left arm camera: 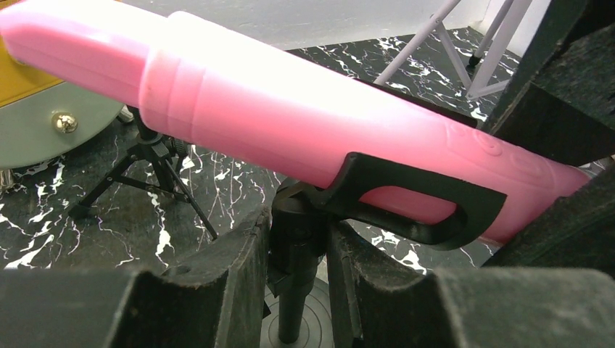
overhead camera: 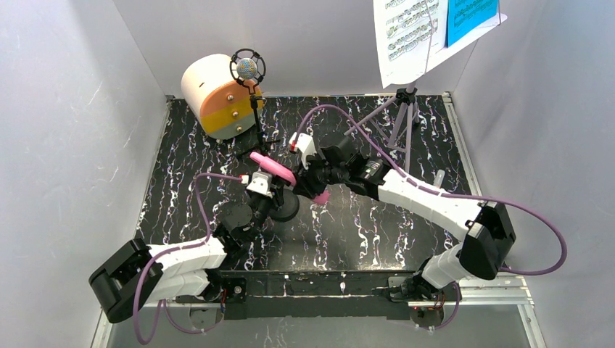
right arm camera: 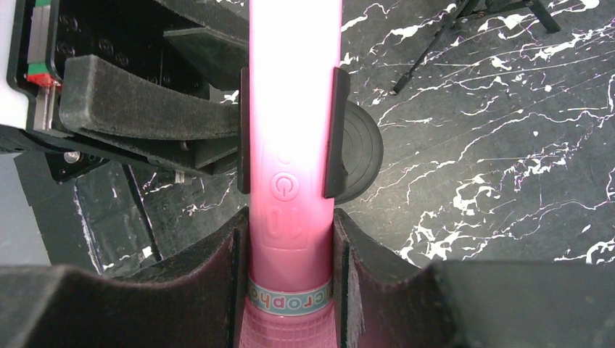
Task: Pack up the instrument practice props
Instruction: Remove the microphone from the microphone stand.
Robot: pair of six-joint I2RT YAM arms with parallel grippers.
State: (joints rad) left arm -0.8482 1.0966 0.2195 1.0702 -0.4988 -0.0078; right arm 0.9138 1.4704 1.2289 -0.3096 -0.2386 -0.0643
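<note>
So the pink toy microphone is sitting tilted in the black clip of its stand, mid tabletop. Left jaws are squeezed tight on the stand's post, right jaws clamped around the mic's lower end (lettered band right between the pads). The black silver-headed microphone stands back by the cream box.

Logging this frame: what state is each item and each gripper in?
pink toy microphone: tilted, seated in the mic stand's clip.
left gripper: shut on the mic stand post.
right gripper: shut on the pink toy microphone's lower end.
silver-headed microphone: upright on its black tripod.
music rack: standing, legs spread.
sheet-music pages: propped on the rack.
cream box: knobbed drawers look closed.
</note>
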